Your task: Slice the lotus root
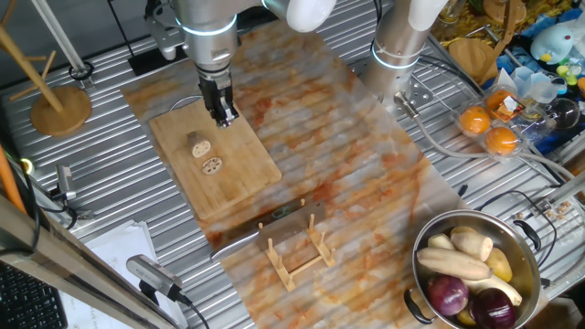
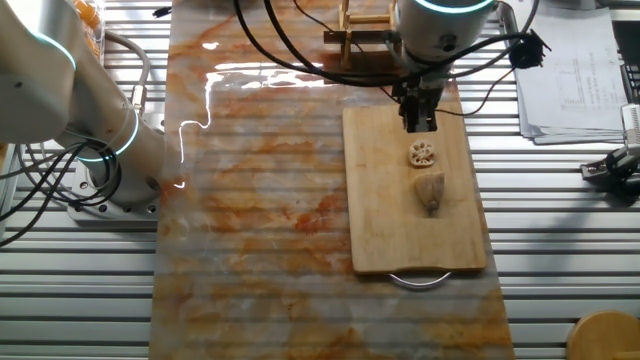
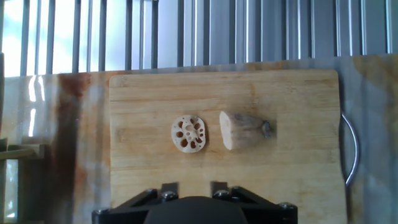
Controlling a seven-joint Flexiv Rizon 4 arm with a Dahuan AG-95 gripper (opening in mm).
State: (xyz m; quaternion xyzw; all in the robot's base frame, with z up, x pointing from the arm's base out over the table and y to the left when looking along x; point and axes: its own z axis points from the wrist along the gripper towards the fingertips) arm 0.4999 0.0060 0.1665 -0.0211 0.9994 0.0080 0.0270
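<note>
Lotus root (image 3: pixel 242 130) laid lengthwise on cutting board (image 3: pixel 286 174), presenting cut face; one slice (image 3: pixel 188 133) just beside. End effector (image 1: pixel 222 111) above, empty; finger spacing indeterminate.

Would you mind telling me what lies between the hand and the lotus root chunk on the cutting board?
One cut slice lies flat between the hand and the lotus root chunk, clearest in the other fixed view; otherwise only bare cutting board.
</note>
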